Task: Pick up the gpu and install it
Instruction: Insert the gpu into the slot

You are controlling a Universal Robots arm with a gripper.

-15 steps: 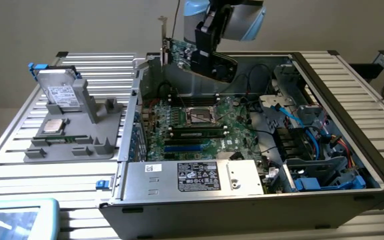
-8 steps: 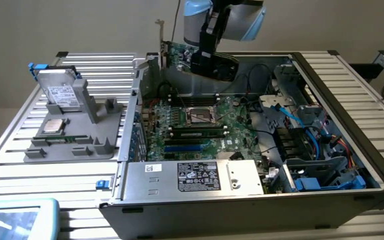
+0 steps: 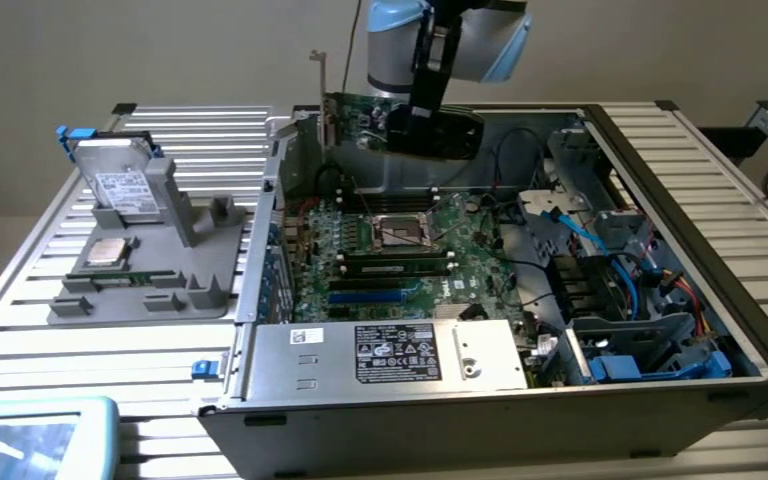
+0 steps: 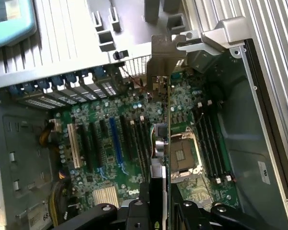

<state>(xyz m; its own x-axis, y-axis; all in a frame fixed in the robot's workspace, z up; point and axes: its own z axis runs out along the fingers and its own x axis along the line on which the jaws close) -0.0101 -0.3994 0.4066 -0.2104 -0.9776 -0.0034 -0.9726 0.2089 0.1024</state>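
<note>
- My jaws (image 4: 161,203) are clamped on the gpu (image 4: 169,124), pinching its black cooler at the end away from the metal bracket (image 4: 165,52).
- I hold it in the air over the far part of the open computer case (image 3: 684,160), clear of the motherboard (image 3: 404,245), with the bracket pointing up toward the exterior view's left.
- From my wrist, the gpu is edge-on and hangs over the processor socket (image 4: 182,153), beside the long slots. It is not above the blue slot (image 4: 115,139) or any of its neighbours.
- To do this well, I judge the board should stay upright and parallel to the slots, so that its lower edge meets one along its full length. A tilt would jam one end.
- The bracket has to come down at the back-wall openings (image 4: 81,81), which looks like the tightest fit.
- My hold is on one end, so slow, steady travel should stop the gpu pivoting.
- The memory stick (image 3: 391,265) near the socket is worth avoiding.
</note>
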